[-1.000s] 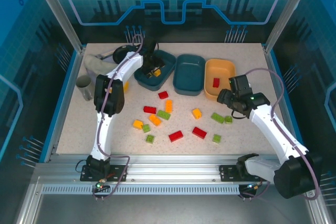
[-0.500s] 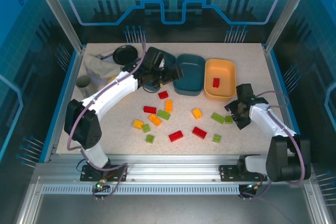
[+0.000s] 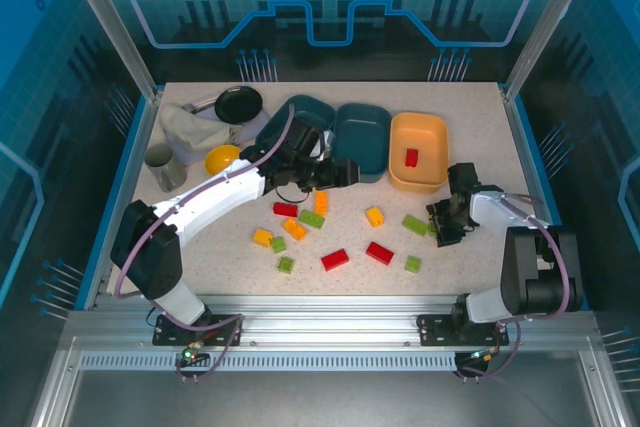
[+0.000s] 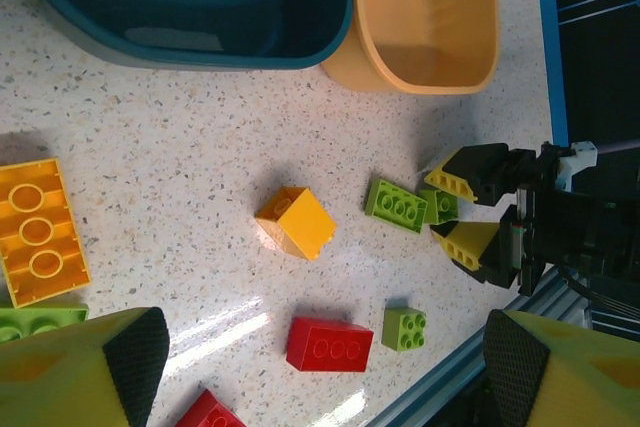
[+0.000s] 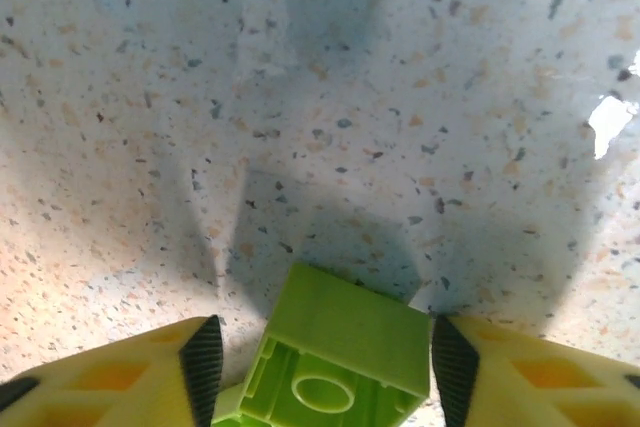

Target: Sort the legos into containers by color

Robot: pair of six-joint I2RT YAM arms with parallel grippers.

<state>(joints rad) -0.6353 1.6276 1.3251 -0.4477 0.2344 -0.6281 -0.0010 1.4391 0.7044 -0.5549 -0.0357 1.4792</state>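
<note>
Right wrist view: light green lego (image 5: 340, 347) between the right jaws

We see it lying on the table (image 5: 320, 97), the pads (image 5: 200, 357) close on either side; we cannot tell whether they grip it. The left jaws hang released and empty by the middle teal tray (image 3: 365, 137). One red lego (image 3: 411, 157) lies in the pale orange tray (image 3: 420, 183); other bricks (image 3: 335, 260) are scattered across the table.

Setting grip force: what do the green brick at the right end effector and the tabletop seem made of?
Green brick: likely hard moulded plastic, glossy, with crisp edges and a moulded round socket. Tabletop: pale speckled stone-look surface, laminate or terrazzo, faint sheen from glare patches.
</note>
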